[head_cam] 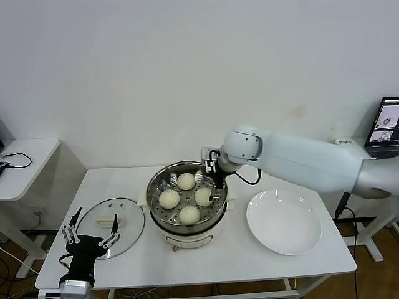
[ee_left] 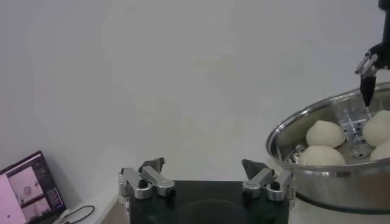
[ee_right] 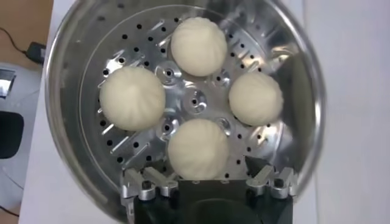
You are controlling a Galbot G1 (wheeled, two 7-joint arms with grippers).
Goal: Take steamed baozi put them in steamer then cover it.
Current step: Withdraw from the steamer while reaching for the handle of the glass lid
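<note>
**All four buns are in, now the lid**

My left claw [head_cam: 91,239] waits closest to me, at the front left edge of the table [head_cam: 324,255]. Its fingers are spread wide and hold nothing. Just past it lies the lid [head_cam: 112,225], flat on the table, right beside the steamer [head_cam: 187,198]. I think the lid is the next job. To do it well, I should pinch the white handle in the middle of the lid, lift it straight up so the glass does not scrape, and set it down level on the shiny rim.

Farther in, the four buns [ee_right: 198,45] sit on the holey tray inside the steamer, each in its own spot, none stacked.

My right claw [head_cam: 216,169] hangs over the far right side of the steamer, fingers spread, holding nothing. This arm is in the way. It should pull back first, or the lid may bump it.

To the right sits a white plate [head_cam: 283,222]. Far right, a laptop [head_cam: 388,120] glows.
</note>
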